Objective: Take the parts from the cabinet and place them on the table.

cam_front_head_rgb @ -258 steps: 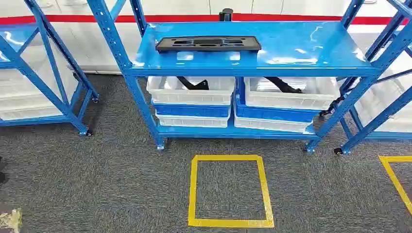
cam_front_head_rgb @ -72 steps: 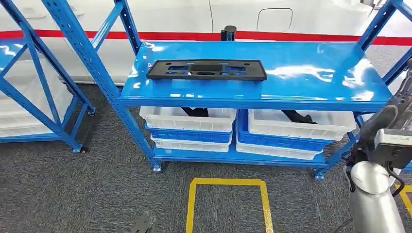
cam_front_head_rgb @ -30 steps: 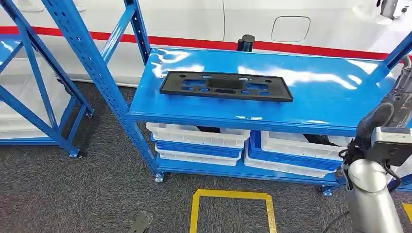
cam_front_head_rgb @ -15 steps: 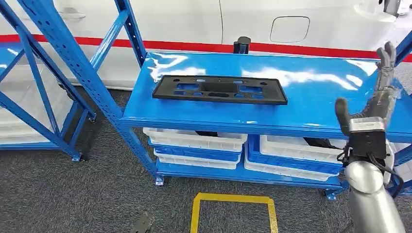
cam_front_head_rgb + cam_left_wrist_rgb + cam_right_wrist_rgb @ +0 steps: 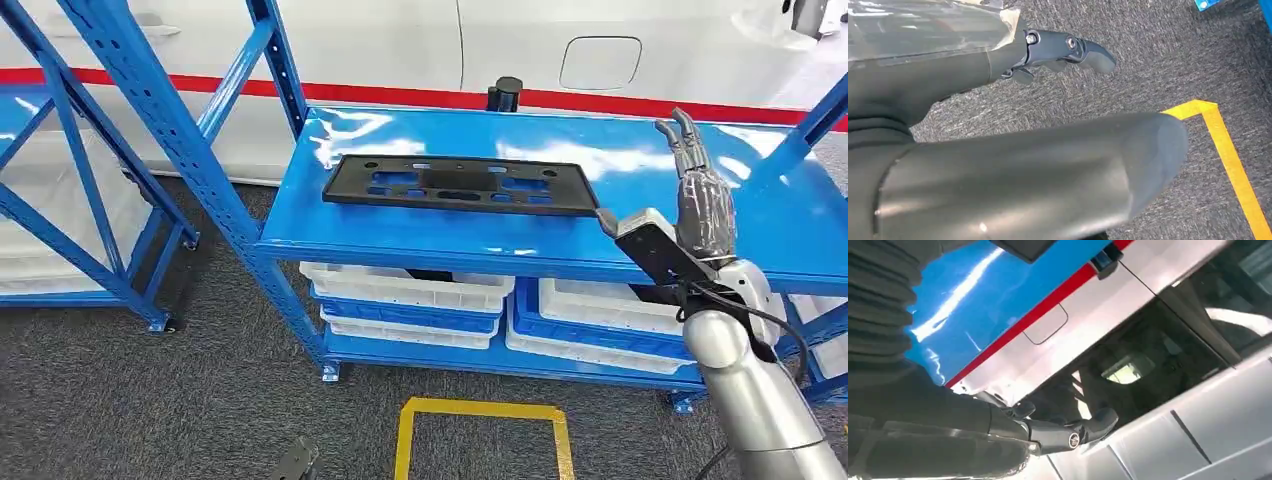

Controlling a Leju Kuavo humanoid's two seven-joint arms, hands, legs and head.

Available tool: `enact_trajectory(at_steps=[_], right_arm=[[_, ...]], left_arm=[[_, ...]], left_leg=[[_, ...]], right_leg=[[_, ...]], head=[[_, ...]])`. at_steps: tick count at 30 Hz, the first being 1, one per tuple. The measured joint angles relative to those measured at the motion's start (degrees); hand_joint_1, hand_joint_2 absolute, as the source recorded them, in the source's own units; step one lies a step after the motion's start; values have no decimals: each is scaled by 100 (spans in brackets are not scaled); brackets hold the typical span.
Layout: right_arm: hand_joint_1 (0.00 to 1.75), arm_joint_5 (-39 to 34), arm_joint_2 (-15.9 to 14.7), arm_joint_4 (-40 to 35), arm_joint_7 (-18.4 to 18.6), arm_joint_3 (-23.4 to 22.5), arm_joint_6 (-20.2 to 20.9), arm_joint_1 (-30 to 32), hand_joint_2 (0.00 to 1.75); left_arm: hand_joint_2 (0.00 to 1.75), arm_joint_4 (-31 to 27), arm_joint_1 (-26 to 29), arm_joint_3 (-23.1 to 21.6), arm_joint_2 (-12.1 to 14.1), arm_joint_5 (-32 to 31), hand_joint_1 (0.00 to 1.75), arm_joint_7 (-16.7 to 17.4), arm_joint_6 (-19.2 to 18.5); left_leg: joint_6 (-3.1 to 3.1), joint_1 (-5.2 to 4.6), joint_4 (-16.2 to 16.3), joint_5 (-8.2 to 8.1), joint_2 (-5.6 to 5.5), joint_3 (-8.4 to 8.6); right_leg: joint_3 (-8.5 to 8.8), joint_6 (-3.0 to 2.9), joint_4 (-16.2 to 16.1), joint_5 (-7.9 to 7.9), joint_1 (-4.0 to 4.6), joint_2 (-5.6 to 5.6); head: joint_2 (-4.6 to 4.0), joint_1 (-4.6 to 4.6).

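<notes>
A black part lies flat on the blue cabinet's top shelf. The right hand hovers over the shelf, just right of the part, fingers extended, holding nothing. The left hand hangs above carpet, empty.

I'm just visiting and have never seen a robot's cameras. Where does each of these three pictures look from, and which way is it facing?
Head view: from high on the body, facing forward and down at the blue rack holding the black part; the raised right hand shows.
Left wrist view: behind the left hand, facing the grey carpet and yellow tape.
Right wrist view: behind the right hand, facing the white car.
Shared: head and right wrist views both show the rack and car.
</notes>
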Motion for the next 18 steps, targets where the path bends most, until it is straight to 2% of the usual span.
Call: enact_trajectory(at_steps=[8, 18], right_arm=[[0, 476, -46, 1013, 240, 526, 397, -641, 175], [0, 520, -46, 1551, 247, 815, 404, -953, 175]], left_arm=[[0, -2, -2, -46, -26, 20, 0, 33, -15], [0, 0, -1, -59, -42, 22, 0, 37, -15]], left_leg=[[6, -16, 13, -2, -2, -3], [10, -16, 14, -4, -6, -6]], right_leg=[[0, 3, -1, 2, -7, 0], [-1, 3, -2, 1, -7, -7]], head=[[0, 2], [0, 2]])
